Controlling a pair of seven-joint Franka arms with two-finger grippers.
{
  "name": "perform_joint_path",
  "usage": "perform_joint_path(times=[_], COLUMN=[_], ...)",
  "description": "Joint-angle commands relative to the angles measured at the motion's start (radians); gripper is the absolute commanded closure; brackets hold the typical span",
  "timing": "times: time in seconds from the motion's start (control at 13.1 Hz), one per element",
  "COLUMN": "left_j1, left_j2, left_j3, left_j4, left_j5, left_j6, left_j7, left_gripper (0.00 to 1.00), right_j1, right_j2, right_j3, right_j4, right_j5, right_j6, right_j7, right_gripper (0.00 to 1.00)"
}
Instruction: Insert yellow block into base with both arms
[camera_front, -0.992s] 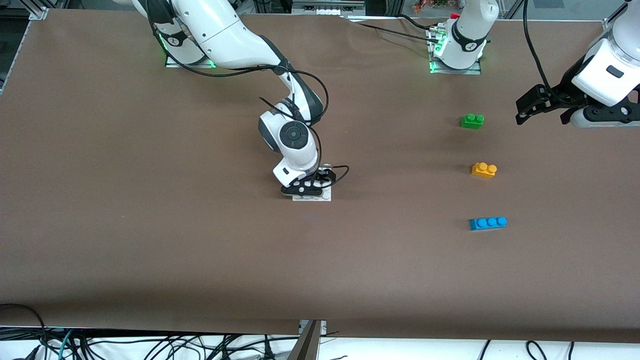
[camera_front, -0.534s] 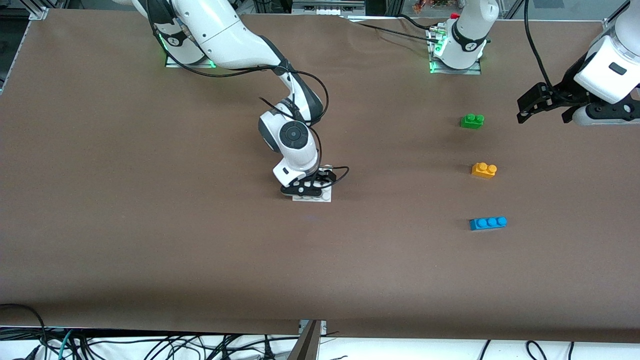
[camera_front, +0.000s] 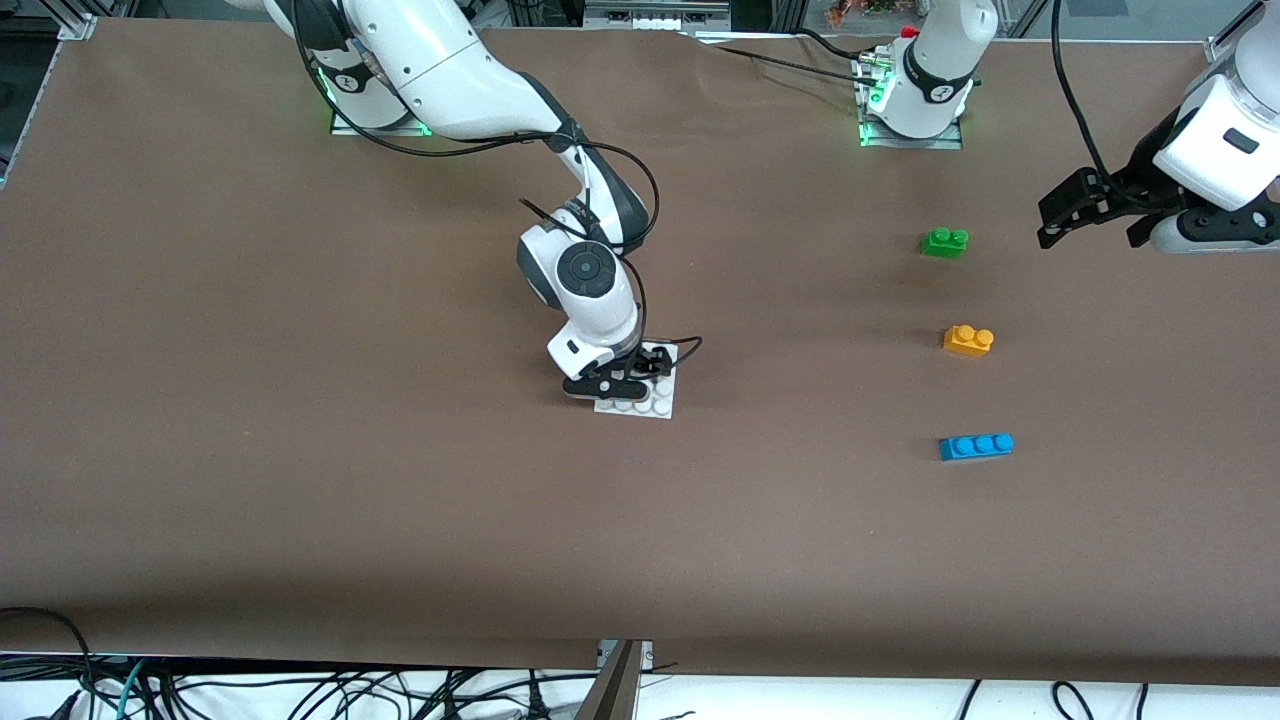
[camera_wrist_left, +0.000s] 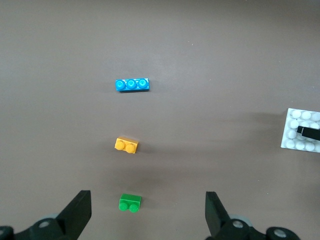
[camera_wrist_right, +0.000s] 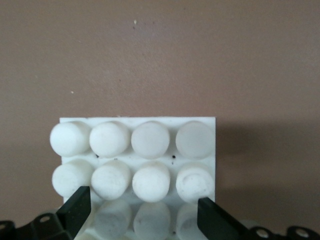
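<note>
Here the right end effector (camera_front: 628, 375) is just above the base (camera_front: 650, 400) near the middle of the counter (camera_front: 300, 450), its fingers (camera_wrist_right: 75, 210) wide open over the white plate. In the right wrist view the base (camera_wrist_right: 137, 155) fills the space between those fingers, with two full rows of studs showing ahead of them and a third row level with the fingertips.

The left end effector (camera_front: 1085, 205) hangs in the air over the left arm's end of the counter, released, its fingers (camera_wrist_left: 77, 212) spread wide and gripping nothing. The yellow block (camera_front: 968, 340) lies on the counter well apart from the right end effector, toward the left arm's end, and nearer to the front camera than the spot below the left end effector. In the left wrist view the yellow block (camera_wrist_left: 126, 145) sits between the green brick (camera_wrist_left: 130, 202) and the blue brick (camera_wrist_left: 132, 85), all three in a line. The green brick (camera_front: 944, 241) lies closest to the left end effector; the blue brick (camera_front: 976, 445) lies farthest from it.
</note>
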Motion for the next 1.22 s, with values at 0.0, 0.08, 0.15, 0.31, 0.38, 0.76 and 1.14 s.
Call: perform_joint_path(times=[0.0, 0.08, 0.15, 0.31, 0.38, 0.76, 1.14], left_j1=[-0.004, -0.004, -0.004, -0.01, -0.01, 0.001, 0.001], left_j2=[0.016, 0.034, 0.036, 0.048, 0.047, 0.059, 0.056], left_j3=[-0.008, -0.009, -0.009, -0.011, -0.011, -0.005, -0.005], left_j4=[0.004, 0.009, 0.012, 0.009, 0.01, 0.01, 0.01], left_j5=[0.015, 0.02, 0.023, 0.026, 0.024, 0.024, 0.024], left_j6=[-0.01, -0.01, -0.01, -0.012, -0.012, -0.012, -0.013], left_j7=[-0.001, -0.001, 0.0, -0.003, -0.001, 0.006, 0.006], left_gripper=[0.0, 0.0, 0.0, 0.0, 0.0, 0.0, 0.0], right_j1=[0.0, 0.0, 0.003, 0.003, 0.001, -0.074, -0.233], right_j2=[-0.03, -0.047, -0.053, -0.09, -0.113, -0.22, -0.28], right_j3=[-0.016, -0.02, -0.021, -0.029, -0.062, -0.193, -0.196], right_j4=[0.019, 0.019, 0.019, 0.019, 0.018, 0.018, 0.018], right_j5=[0.001, 0.001, 0.001, -0.037, -0.049, -0.037, -0.037], right_j6=[-0.058, -0.074, -0.078, -0.08, -0.103, -0.23, -0.282], right_j7=[-0.004, -0.02, -0.023, -0.056, -0.088, -0.383, -0.527], right_gripper=[0.0, 0.0, 0.0, 0.0, 0.0, 0.0, 0.0])
